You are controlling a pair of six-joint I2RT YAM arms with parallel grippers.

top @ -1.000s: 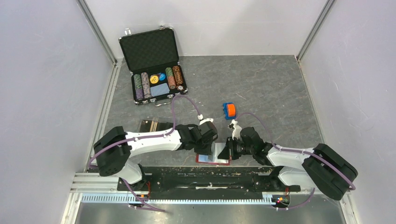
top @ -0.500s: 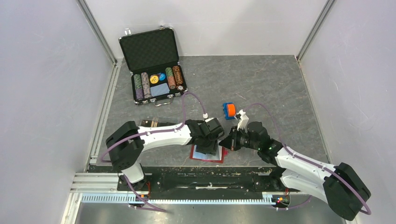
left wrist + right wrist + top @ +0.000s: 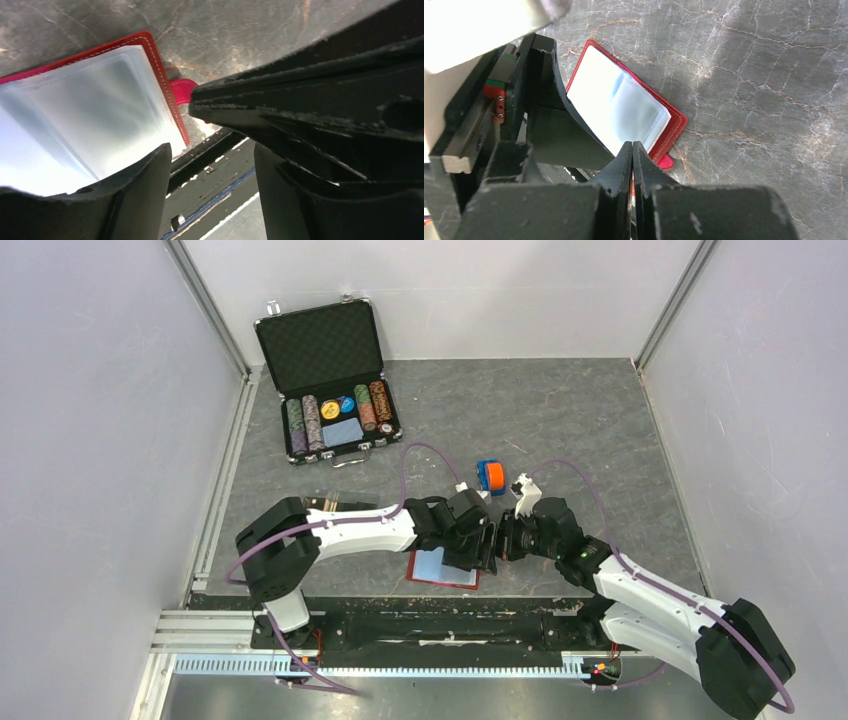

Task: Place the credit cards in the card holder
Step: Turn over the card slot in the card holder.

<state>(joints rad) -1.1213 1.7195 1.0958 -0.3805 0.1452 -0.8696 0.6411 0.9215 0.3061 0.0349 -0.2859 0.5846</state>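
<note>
Nearest the bases, the small red snap-tab wallet point(image 3: 440, 568) lies open, clear sleeves up, close to the grey table's point(image 3: 580, 430) near edge. Both grippers crowd the wallet's right edge: left gripper point(image 3: 210, 195) spread apart, right gripper point(image 3: 632, 150) pinched tight, nothing visible inside. The clear acrylic card holder point(image 3: 322, 504) sits left of the wallet and slightly beyond, long axis left-right, so I'd say the left arm's nearer. Can't spot any orange-gold credit cards. Tape roll and open poker-chip case beyond the wallet.

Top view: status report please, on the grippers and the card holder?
Left gripper open, empty, beside open red clear-sleeved wallet. Right gripper shut, empty, tip close to left. Clear acrylic card holder untouched, partly hidden by left arm.
</note>
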